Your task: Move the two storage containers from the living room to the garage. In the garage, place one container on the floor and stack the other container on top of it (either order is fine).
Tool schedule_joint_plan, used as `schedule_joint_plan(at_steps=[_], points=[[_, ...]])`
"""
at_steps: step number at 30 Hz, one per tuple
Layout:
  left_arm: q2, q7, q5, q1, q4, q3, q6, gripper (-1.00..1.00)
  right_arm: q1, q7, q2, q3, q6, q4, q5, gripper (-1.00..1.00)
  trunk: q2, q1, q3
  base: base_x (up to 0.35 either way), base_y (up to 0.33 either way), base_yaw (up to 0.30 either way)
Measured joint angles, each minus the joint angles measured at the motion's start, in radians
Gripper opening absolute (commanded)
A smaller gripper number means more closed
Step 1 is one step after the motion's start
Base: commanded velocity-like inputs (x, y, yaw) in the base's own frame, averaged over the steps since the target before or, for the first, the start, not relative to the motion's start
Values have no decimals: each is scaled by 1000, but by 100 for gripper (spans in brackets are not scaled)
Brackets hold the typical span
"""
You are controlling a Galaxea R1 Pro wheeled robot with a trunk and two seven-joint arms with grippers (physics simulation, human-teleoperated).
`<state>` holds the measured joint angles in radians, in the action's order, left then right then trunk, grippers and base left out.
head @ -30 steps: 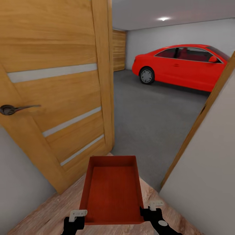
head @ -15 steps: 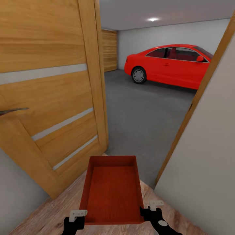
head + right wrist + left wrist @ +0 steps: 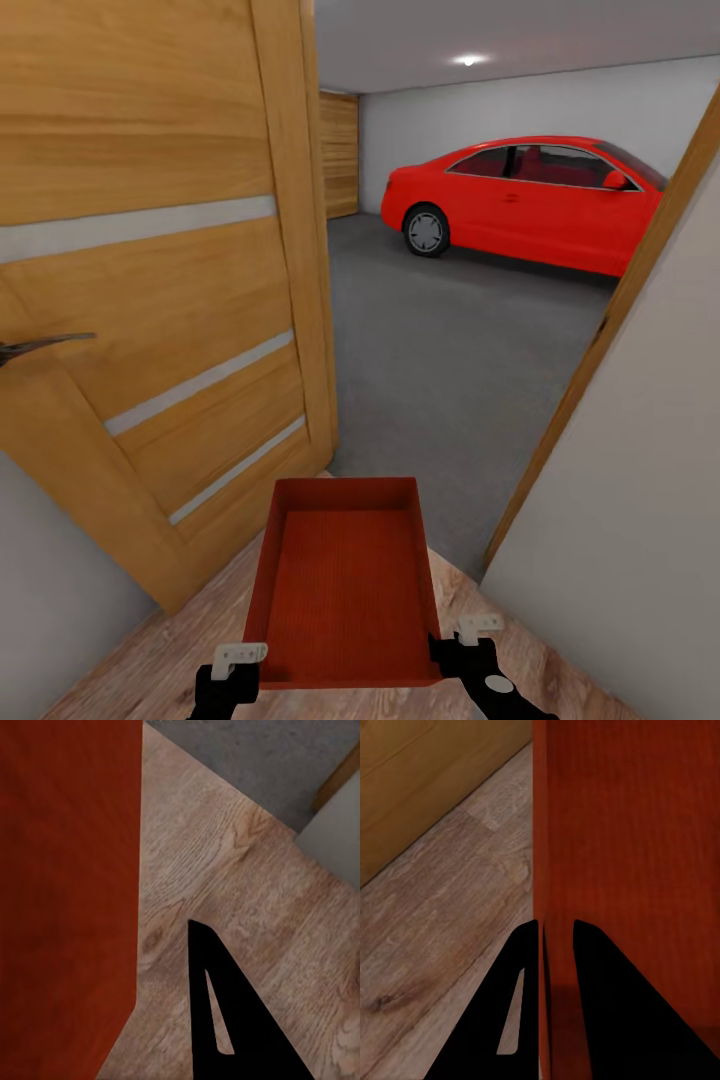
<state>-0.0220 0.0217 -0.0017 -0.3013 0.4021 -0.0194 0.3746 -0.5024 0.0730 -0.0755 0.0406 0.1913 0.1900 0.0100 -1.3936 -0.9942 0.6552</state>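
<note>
One orange-red storage container hangs level in front of me over the light wood-plank floor, right at the doorway. My left gripper is shut on its left wall; in the left wrist view the two black fingers straddle that wall. My right gripper sits at the bin's right near corner, shut on that side. One of its fingers shows beside the container, and the bin hides the other. Beyond the threshold lies the garage's dark grey floor.
An open wooden door with a dark handle stands close on my left. A pale wall and wooden door frame close in on the right. A red car is parked at the garage's far side.
The camera has moved closer to the doorway and turned slightly, so door, frame and car have shifted in the picture. The container stays in the same place between my grippers.
</note>
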Motion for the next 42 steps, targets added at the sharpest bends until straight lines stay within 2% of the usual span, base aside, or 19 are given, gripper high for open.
schedule_joint_plan(at_steps=[7, 33, 42], points=[[0, 0, -1, 0, 0, 0, 0, -100, 0, 0, 0, 0, 0, 0, 0, -100, 0, 0, 0, 119, 67, 0], [1, 1, -6, 0, 0, -3, 0, -100, 0, -1, -1, 0, 0, -1, -1, -100, 0, 0, 0, 8, 3, 0], [1, 1, -6, 0, 0, -3, 0, -100, 0, -1, -1, 0, 0, -1, -1, -100, 0, 0, 0, 132, 121, 0]])
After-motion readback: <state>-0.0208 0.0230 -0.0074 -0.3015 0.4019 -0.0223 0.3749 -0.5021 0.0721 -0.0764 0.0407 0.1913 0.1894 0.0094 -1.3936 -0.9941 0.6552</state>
